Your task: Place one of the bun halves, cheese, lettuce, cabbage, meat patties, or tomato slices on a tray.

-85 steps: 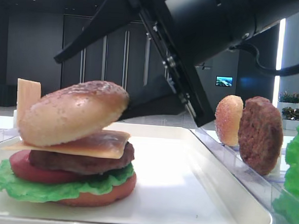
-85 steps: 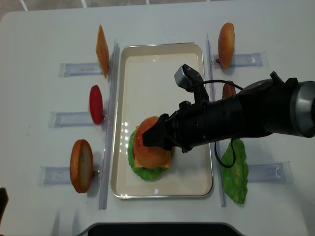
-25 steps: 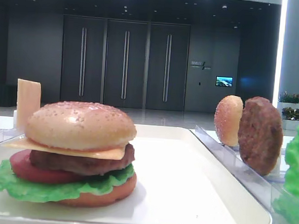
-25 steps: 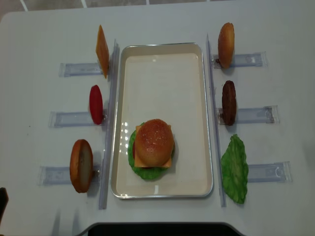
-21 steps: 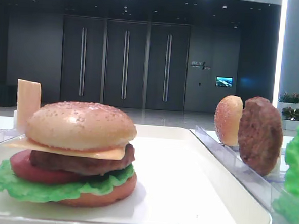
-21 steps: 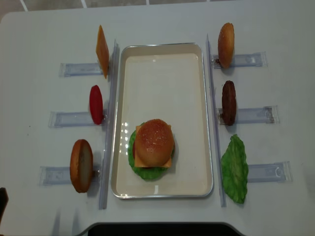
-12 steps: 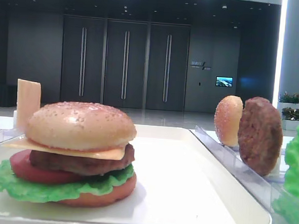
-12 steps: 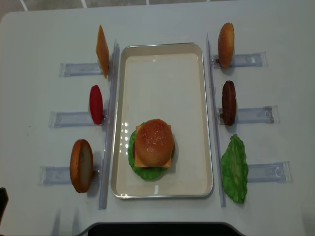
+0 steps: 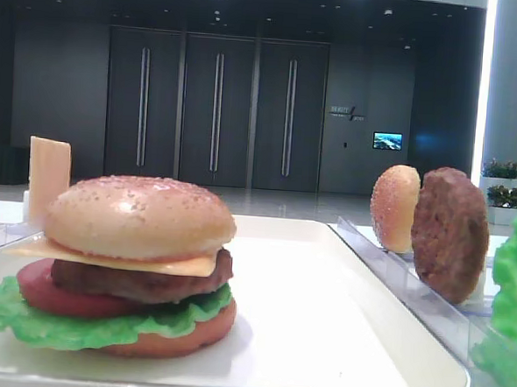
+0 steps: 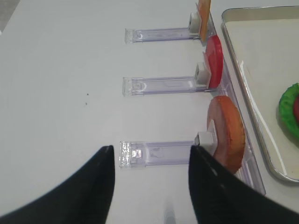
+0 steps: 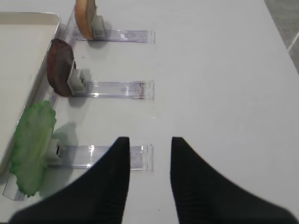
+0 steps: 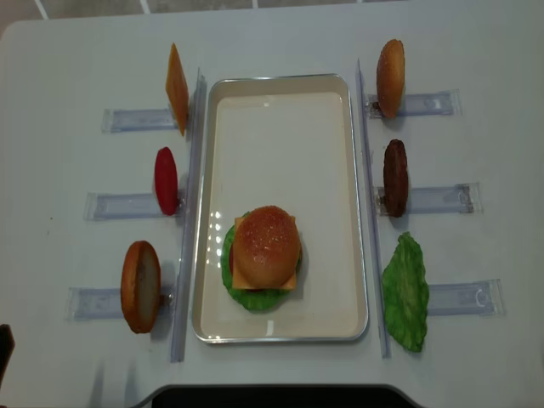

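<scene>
Three clear racks stand on the left of your white table, each holding one piece on edge: a cheese slice at the far end, a tomato slice in the middle, and a flat orange-brown bun bottom nearest you. Your left gripper hangs to the left of the near left rack with its fingers spread well apart and nothing between them.

In the middle you have the tray, its far half bare. On its near half sits the stacked burger: a bun bottom underneath, then lettuce, a tomato slice, a meat patty and a cheese slice, with the domed speckled bun top level on top and touched by neither gripper.

To the right, three more racks carry a second bun top at the far end, a meat patty in the middle and a lettuce leaf nearest you. Your right gripper hovers above the table just right of the lettuce rack; its fingers stand a modest gap apart and hold nothing.
</scene>
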Available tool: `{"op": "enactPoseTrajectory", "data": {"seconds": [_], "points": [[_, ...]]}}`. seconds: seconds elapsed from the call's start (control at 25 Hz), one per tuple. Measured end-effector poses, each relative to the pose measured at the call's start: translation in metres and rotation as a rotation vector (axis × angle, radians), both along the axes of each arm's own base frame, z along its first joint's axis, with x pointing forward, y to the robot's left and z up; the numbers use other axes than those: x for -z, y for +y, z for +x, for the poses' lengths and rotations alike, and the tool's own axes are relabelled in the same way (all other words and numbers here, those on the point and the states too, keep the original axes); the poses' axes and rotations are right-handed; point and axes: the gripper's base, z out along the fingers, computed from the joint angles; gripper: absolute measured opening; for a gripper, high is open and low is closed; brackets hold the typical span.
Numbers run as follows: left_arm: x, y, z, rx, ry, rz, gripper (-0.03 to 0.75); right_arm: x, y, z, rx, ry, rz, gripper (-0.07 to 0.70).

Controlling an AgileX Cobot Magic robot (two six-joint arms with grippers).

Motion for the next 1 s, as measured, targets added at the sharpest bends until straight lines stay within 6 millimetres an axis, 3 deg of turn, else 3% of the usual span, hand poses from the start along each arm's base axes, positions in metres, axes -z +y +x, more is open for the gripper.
{"op": "enactPoseTrajectory", "data": {"seconds": [1.0], "points": [[0.0,0.0,0.0,0.0,0.0,0.0,0.391,0.0032,-0.0015,-0.0076,-0.004,-0.033,-0.005,0.194]]}}
